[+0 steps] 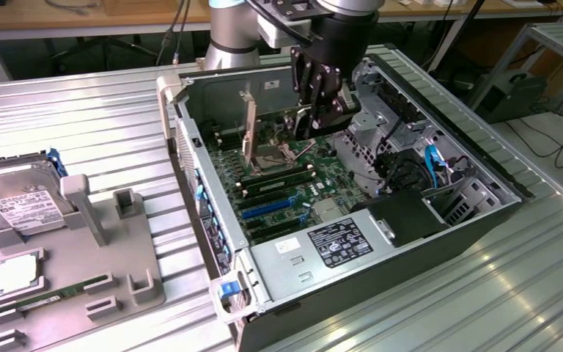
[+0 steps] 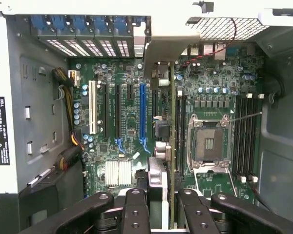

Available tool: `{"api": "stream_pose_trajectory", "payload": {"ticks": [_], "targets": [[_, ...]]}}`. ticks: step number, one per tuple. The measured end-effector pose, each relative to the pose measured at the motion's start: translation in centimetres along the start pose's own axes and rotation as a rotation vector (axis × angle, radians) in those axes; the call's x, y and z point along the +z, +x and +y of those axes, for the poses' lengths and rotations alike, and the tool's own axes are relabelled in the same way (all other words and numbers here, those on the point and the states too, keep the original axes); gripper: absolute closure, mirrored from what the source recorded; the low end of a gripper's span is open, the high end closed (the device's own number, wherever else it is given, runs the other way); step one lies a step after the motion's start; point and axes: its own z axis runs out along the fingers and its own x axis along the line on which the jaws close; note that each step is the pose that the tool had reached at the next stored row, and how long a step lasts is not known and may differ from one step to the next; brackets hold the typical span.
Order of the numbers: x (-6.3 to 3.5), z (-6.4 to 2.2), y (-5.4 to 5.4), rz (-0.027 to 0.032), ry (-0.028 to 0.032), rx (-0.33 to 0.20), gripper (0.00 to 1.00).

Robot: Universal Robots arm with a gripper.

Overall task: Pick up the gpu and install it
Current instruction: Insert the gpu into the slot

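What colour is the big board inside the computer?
The board is green, clearest in the wrist view.

tool [image 2: 164, 210] apparently gripping gpu [image 2: 160, 176], edge-on, above motherboard [image 2: 124, 105]

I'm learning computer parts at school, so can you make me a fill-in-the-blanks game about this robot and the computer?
1. The gripper is shut on the ___, holding it on edge over the motherboard.
2. The hard drive has a ___ label.
3. The hard drive lies ___ the computer case, on the exterior view's left.

Missing words: gpu; white; outside.
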Motion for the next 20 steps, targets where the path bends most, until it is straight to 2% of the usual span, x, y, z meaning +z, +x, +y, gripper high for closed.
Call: {"api": "stream_pose_trajectory", "payload": {"ticks": [6,20], "targets": [[0.03,0.54,0.0,0.0002,-0.0001,0.0,0.72],[0.67,0.72,0.0,0.0,-0.0039,0.0,0.72]]}}
